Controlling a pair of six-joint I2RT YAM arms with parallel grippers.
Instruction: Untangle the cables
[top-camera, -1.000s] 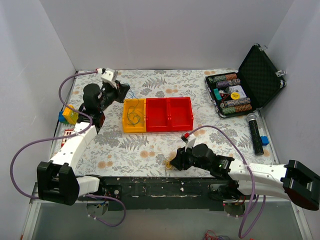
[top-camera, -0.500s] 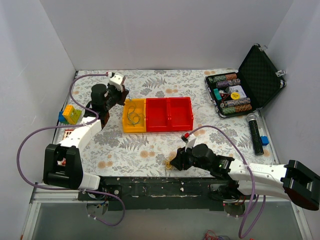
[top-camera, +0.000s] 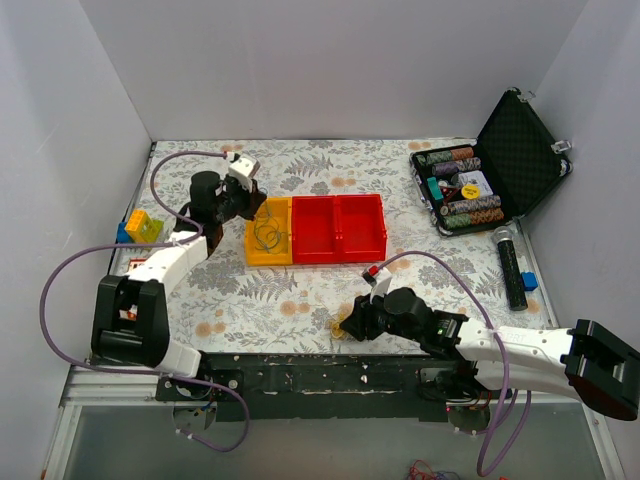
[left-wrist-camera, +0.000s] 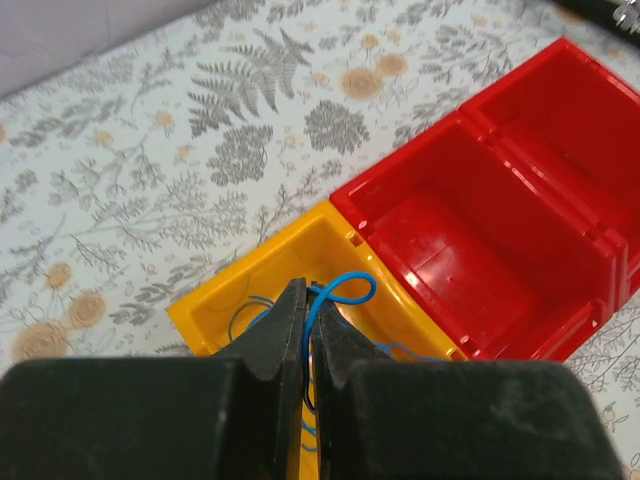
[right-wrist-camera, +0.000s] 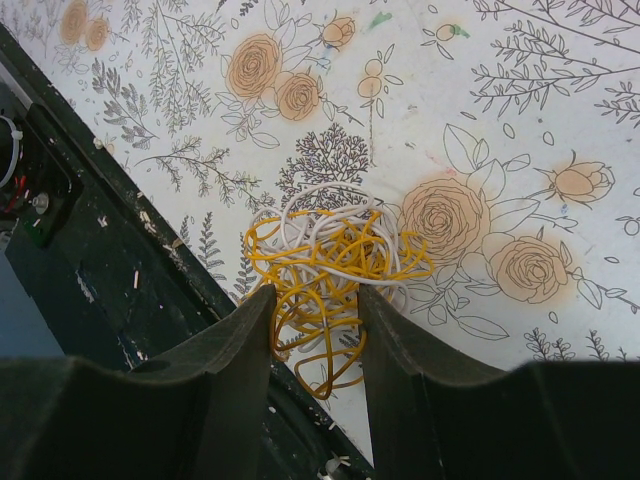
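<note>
A clump of yellow and white cables (right-wrist-camera: 325, 250) lies on the flowered surface (right-wrist-camera: 520, 120), close to its near edge. The right fingers (right-wrist-camera: 235, 345) stand spread on both sides of the clump, with their tips at its lower part. Well apart from there, a blue cable (left-wrist-camera: 345, 290) is pinched between the left fingers (left-wrist-camera: 280, 335), which are pressed nearly together over the yellow bin (left-wrist-camera: 205, 310). More thin cables (top-camera: 266, 235) lie inside this bin. Two red bins (left-wrist-camera: 480, 230) stand in a row beside it.

Yellow-white cable tangle (right-wrist-camera: 325, 260) on floral table (right-wrist-camera: 520, 120); blue cable loop (left-wrist-camera: 340, 292) above yellow bin (left-wrist-camera: 250, 264).
</note>
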